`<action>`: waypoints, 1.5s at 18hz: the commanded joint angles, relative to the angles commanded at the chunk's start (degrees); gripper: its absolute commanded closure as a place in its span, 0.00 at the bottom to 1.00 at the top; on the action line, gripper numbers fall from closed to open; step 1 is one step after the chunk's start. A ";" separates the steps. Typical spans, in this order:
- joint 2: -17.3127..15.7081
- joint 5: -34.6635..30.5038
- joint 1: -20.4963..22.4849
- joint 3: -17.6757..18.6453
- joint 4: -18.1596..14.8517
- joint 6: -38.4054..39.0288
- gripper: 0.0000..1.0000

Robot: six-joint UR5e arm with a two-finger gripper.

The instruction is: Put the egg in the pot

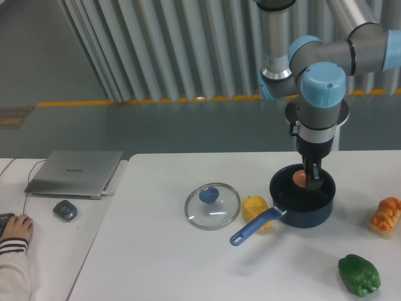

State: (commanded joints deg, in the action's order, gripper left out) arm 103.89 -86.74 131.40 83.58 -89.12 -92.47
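camera: lid (pixel 212 205), yellow fruit (pixel 254 207) beside pot (pixel 302 197)

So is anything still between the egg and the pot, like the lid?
Nothing visible is. The tool holds the egg well above the open pot. The glass lid lies flat on the table to the pot's left, clear of the opening.

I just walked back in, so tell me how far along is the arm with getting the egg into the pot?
Done: the egg has been carried over the pot and is held well above its rim. In hand: the gripper looks closed on the egg, fingers well above the pot. Left: lower it, release it and lift clear. The glass lid lies off beside the pot.
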 joint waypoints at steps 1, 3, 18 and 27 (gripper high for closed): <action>-0.17 -0.35 -0.09 1.39 0.00 0.09 0.76; -1.14 -1.14 -0.53 3.34 0.52 0.18 0.76; -1.05 -2.90 -3.52 8.00 3.25 3.17 0.75; -0.09 -5.45 -3.78 8.62 3.51 3.26 0.75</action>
State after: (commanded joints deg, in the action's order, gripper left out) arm 103.80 -92.20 127.62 92.20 -85.61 -89.21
